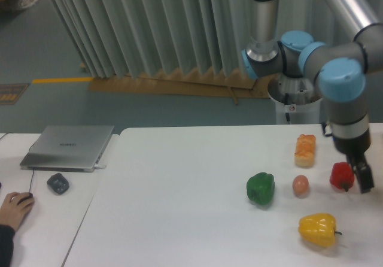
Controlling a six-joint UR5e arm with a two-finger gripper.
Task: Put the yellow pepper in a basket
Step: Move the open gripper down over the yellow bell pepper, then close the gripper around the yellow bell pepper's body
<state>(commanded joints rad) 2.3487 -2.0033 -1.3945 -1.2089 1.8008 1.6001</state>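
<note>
Gripper (362,177) hangs at the table's (179,189) right side, just right of the red pepper (342,175); fingers (364,180) show only as one dark shape, so can't tell if spread or closed, and nothing visibly held. Yellow pepper (318,229) lies on its side near the front right edge, long axis roughly left-right, short dark stem pointing right. Green pepper (261,188) sits to its upper left, egg (300,185) btwn green and red peppers, bread roll (305,150) behind the egg. Laptop (68,147) and a hand (15,209) on a mouse at far left.
</note>
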